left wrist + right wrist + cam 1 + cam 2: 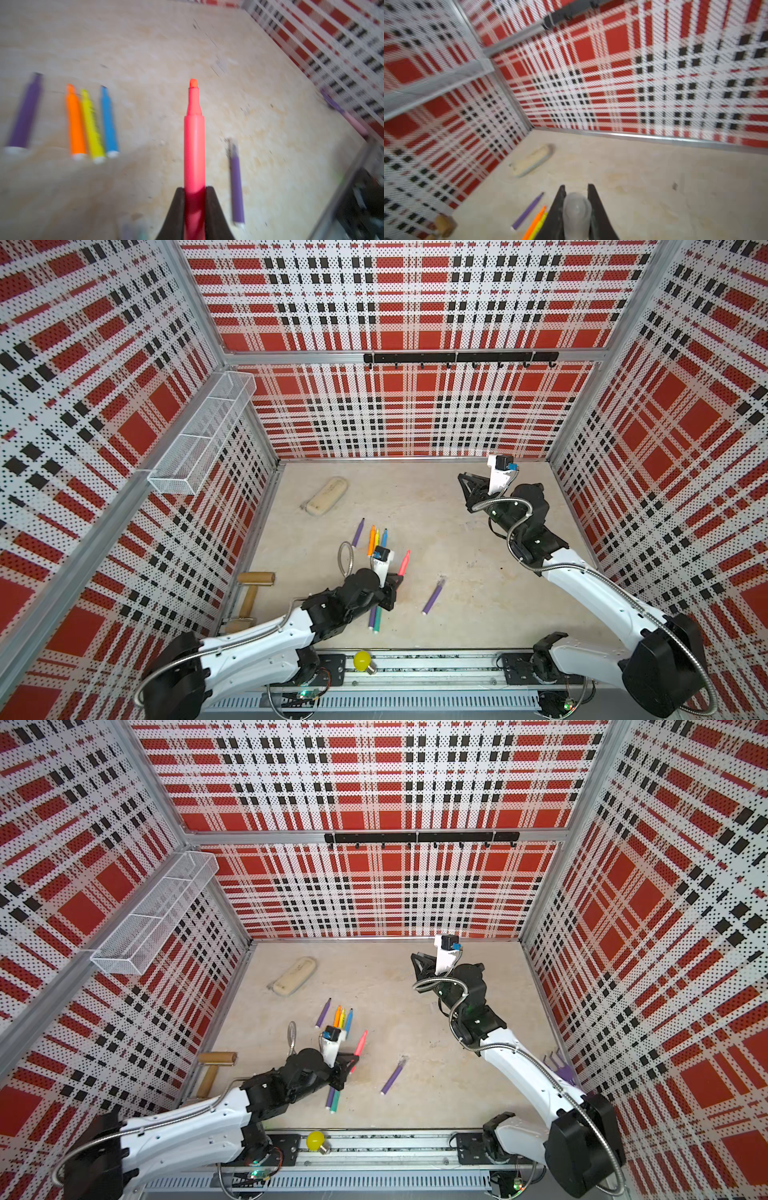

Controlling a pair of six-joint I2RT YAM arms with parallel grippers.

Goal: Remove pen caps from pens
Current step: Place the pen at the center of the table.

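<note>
Beige tabletop (457, 564); uncapped pink pen (194, 135) clamped in left gripper (194, 188); pale cap (576, 209) pinched in right gripper (576, 185), seen only from right wrist view

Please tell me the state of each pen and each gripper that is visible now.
pink pen: uncapped, gripped
left gripper: shut on pink pen
right gripper: shut on pale cap
far purple pen: uncapped, lying
orange pen: uncapped, lying
yellow pen: uncapped, lying
blue pen: uncapped, lying
near purple pen: lying, cap unclear
</note>
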